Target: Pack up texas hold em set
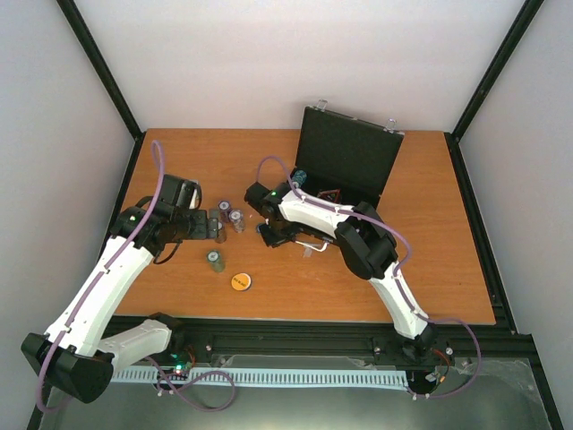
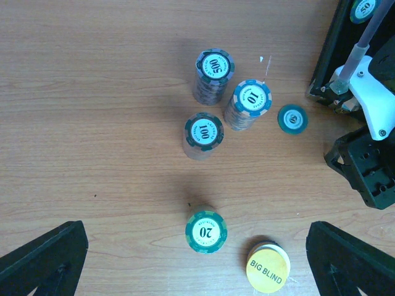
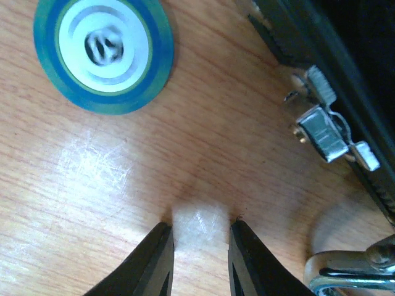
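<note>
Black case (image 1: 349, 157) stands open by the worktop's (image 1: 448, 287) far edge; chip stacks (image 2: 203, 131), a lone chip (image 3: 103, 52) and a yellow disc (image 2: 267, 268) lie toward the middle; left fingers (image 2: 52, 262) spread wide over the stacks; right fingers (image 3: 151, 262) nearly together by the clasp (image 3: 327, 132); whether they pinch anything, I cannot tell.

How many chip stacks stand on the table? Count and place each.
4, in the left wrist view: 500 stack uppermost, 10 stack right of it, 100 stack below, 20 stack lowest. The case may hide more.
</note>
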`<state>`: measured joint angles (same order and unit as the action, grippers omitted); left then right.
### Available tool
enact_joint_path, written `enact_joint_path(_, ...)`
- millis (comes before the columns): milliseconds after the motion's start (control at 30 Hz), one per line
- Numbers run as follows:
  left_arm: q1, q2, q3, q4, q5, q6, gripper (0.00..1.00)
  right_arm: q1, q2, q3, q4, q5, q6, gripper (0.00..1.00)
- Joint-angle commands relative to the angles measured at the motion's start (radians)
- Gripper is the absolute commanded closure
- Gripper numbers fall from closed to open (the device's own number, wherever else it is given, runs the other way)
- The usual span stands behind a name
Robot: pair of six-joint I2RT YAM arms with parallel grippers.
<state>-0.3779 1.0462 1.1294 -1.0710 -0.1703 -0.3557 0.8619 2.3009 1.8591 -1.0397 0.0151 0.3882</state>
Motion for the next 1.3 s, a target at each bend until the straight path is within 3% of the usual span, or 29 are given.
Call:
enact_joint_path(0,0.002,-0.014,0.004,0.0,-0.001,-0.008,0.0,0.011,0.064,-0.039,-0.013,-0.006,-0.002,0.73)
enact_joint_path(33,0.002,-0.013,0.004,0.0,0.0,-0.009,0.0,0.011,0.057,-0.041,-0.014,-0.005,0.001,0.71)
enact_joint_path(167,0.002,-0.014,0.006,0.004,0.002,-0.007,0.0,0.012,0.026,-0.022,-0.014,-0.013,0.008,0.44)
enact_joint_path(233,0.002,-0.012,0.005,0.005,0.006,-0.006,0.0,0.014,0.023,0.019,-0.024,-0.021,0.01,0.39)
enact_joint_path(600,0.002,-0.005,0.012,0.008,0.007,0.0,0.0,0.016,0.164,0.308,-0.1,-0.054,-0.038,0.32)
enact_joint_path(833,0.002,0.0,0.01,0.006,0.006,0.002,0.0,0.01,0.221,0.386,-0.116,-0.026,-0.032,0.17)
enact_joint_path(1267,0.002,0.035,0.013,0.024,0.017,0.009,0.0,-0.028,0.288,0.438,-0.102,-0.025,-0.042,0.22)
